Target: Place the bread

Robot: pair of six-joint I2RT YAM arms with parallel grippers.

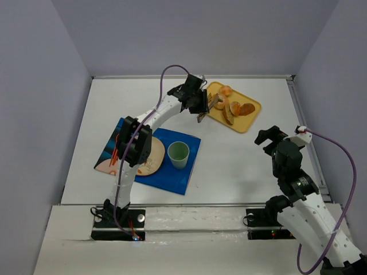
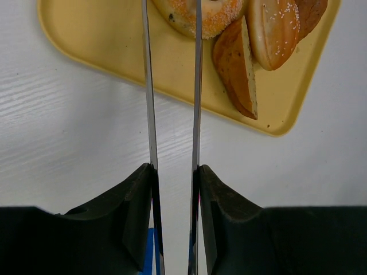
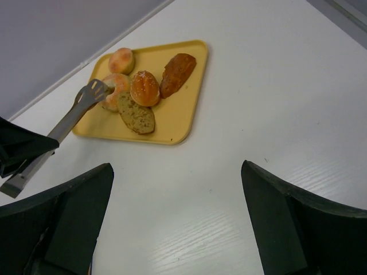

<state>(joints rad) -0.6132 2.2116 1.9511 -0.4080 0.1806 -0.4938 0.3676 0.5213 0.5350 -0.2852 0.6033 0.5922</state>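
Several breads lie on a yellow tray (image 1: 245, 124) at the back of the table: a seeded ring-shaped roll (image 2: 213, 16), a cut slice (image 2: 234, 67), a sesame bun (image 2: 273, 31) and a dark long loaf (image 3: 178, 73). My left gripper (image 1: 199, 103) is shut on metal tongs (image 2: 150, 114). The tongs' tips reach over the tray's near-left edge and straddle the seeded roll (image 3: 116, 87); I cannot tell whether they press it. My right gripper (image 3: 178, 200) is open and empty, above bare table right of the tray; it also shows in the top view (image 1: 269, 136).
A tan plate (image 1: 153, 156) and a green cup (image 1: 178, 153) sit on a blue mat (image 1: 172, 175) at the near left. A printed card (image 1: 108, 156) lies under the mat's left edge. Walls enclose the table on three sides.
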